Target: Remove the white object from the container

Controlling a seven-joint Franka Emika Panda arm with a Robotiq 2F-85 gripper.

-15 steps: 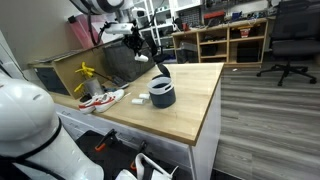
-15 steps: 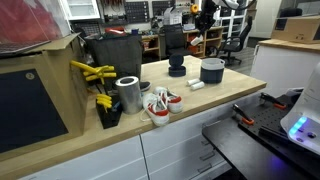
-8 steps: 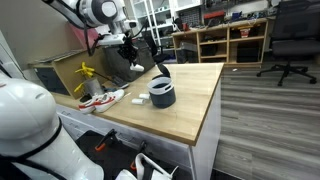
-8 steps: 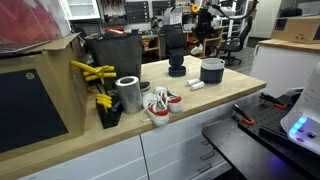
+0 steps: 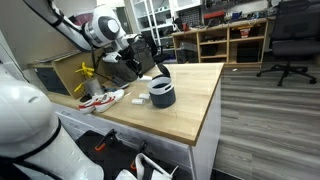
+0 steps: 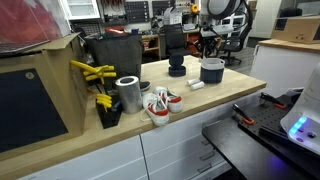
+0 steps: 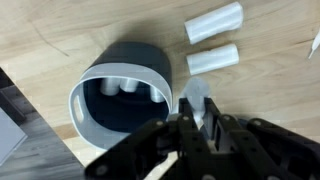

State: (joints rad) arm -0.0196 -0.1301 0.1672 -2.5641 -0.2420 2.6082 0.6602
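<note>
The dark round tub point(image 7: 120, 100) stands open on the wooden table and shows in both exterior views point(image 5: 162, 95) point(image 6: 211, 71). In the wrist view my gripper point(image 7: 196, 125) is shut on a small pale white piece point(image 7: 195, 95), held just beside the tub's rim. In both exterior views my gripper point(image 5: 139, 73) point(image 6: 210, 48) hangs beside the tub, a little higher than its rim. Two more white pieces point(image 7: 213, 22) point(image 7: 212, 58) lie on the table beside the tub. Pale shapes show inside the tub, but I cannot tell what they are.
A black round object point(image 6: 177, 66) stands behind the tub. A pair of white-and-red shoes point(image 6: 160, 103), a metal cylinder point(image 6: 128, 94) and yellow tools point(image 6: 92, 72) sit further along the table. The table edge point(image 5: 205, 125) is near the tub.
The arm has swung down and over from high behind the table, bringing the gripper close to the tub. The things on the table have not moved.
</note>
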